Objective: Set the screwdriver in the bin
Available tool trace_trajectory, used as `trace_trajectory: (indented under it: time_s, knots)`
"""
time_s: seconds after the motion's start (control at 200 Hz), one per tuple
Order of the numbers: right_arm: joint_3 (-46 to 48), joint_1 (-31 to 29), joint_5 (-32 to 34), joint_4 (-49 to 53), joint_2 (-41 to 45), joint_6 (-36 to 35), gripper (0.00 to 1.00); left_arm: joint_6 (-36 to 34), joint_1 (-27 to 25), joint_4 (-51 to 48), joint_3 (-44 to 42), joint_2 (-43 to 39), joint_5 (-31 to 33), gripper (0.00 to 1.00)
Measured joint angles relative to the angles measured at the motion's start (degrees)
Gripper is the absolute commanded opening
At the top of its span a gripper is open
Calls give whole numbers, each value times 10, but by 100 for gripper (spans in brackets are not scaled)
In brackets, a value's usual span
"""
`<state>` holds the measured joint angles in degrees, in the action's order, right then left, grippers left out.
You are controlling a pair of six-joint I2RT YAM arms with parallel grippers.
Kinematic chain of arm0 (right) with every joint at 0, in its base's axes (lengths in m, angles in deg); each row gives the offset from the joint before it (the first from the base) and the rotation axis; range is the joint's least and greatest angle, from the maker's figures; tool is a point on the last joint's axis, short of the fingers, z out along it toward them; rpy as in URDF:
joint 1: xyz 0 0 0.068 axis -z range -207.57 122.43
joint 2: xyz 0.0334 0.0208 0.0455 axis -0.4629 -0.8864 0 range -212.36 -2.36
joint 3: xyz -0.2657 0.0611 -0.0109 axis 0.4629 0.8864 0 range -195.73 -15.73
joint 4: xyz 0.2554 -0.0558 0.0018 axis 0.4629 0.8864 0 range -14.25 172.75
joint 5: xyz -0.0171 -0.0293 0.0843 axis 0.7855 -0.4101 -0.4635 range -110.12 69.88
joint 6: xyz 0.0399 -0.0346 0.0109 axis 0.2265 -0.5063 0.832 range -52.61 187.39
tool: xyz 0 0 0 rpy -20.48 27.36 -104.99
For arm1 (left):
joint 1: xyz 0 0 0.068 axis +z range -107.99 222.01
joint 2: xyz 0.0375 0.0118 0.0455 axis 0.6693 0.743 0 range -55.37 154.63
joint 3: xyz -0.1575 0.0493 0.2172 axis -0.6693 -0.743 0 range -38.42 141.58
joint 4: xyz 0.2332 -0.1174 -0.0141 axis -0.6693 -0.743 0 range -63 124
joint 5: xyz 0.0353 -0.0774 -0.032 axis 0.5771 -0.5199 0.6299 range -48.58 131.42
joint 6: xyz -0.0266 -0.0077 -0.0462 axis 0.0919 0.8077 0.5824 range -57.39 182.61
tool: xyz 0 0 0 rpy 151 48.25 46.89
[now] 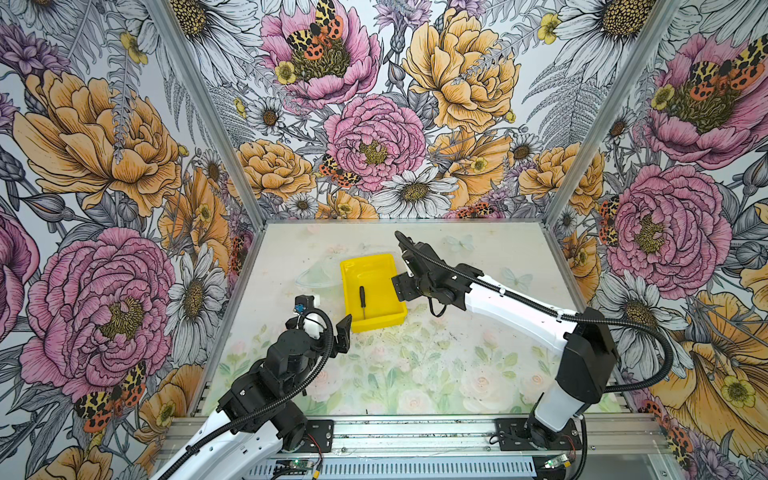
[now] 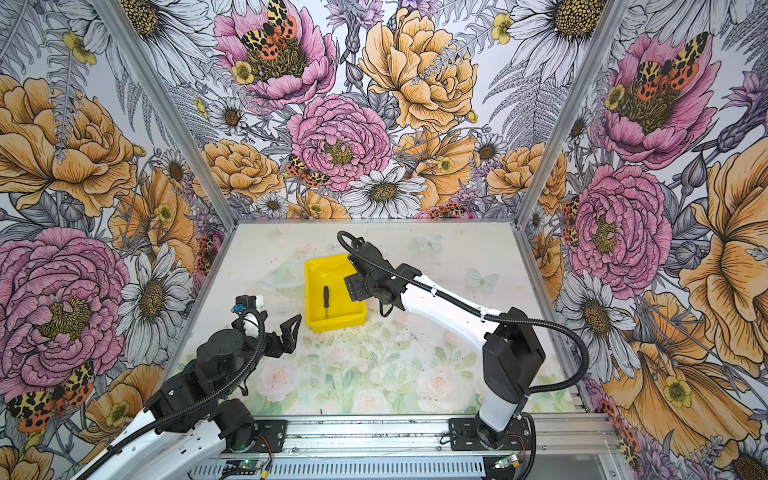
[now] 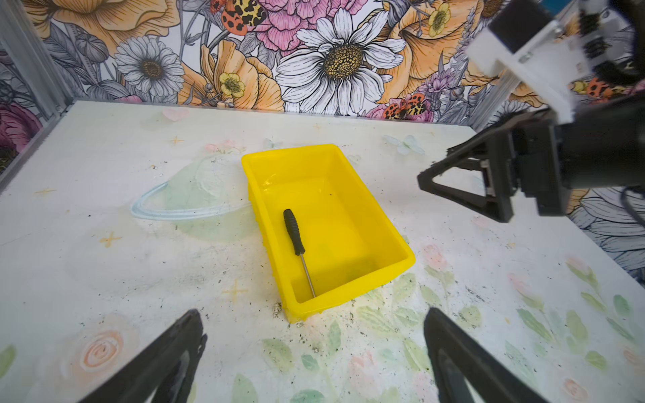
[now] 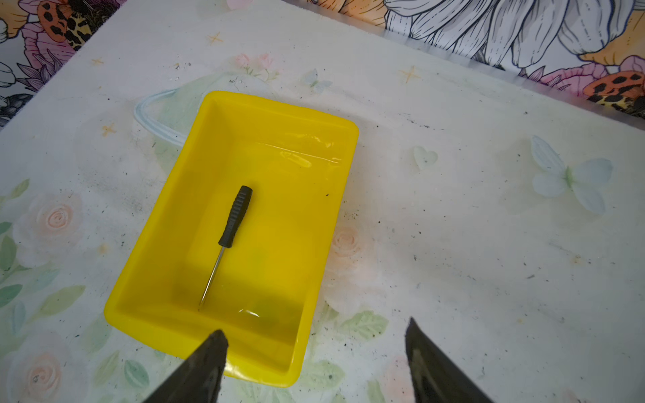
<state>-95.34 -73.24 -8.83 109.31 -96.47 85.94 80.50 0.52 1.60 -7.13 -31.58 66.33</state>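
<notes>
Screwdriver (image 4: pixel 226 237) lies flat on yellow bin (image 4: pixel 167 216) floor, tip near one end wall. Right tool (image 4: pixel 314 330) above bin, jaws apart, empty. Left tool (image 3: pixel 313 314) over worktop (image 1: pixel 415 353) beside bin, jaws apart, empty.

We note one desk (image 1: pixel 419 370), a pale surface printed with faint roses, green leaves, butterflies and a ringed planet. Dark specks are scattered over it, many of them close to the bin's near end. One item rests directly on the desk: the yellow bin (image 1: pixel 379 325). It sits flat on its base, left of centre in both top views, and slightly skewed to the desk edges.
</notes>
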Motion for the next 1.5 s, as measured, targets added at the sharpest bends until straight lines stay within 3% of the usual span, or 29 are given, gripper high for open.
trace_trajectory:
  time_s: [0.25,0.465,0.611,0.791,1.016,1.216,1.496]
  knots:
    - [149,39,5,-24,121,-23,99,3,17,0,-1,0,44,99]
    - [245,72,33,-40,225,-26,99,-2,40,13,-19,-2,70,99]
    - [282,104,85,-57,280,-13,99,-28,108,45,-40,13,58,98]
    - [334,155,151,-79,341,14,100,-71,228,140,-77,54,-14,99]
    - [380,275,177,-94,355,35,100,-115,324,259,-122,125,-80,99]
    - [433,336,182,-158,351,29,99,-142,362,331,-122,206,-104,99]
    - [501,412,71,-317,309,-35,100,-137,407,431,-136,290,-130,99]
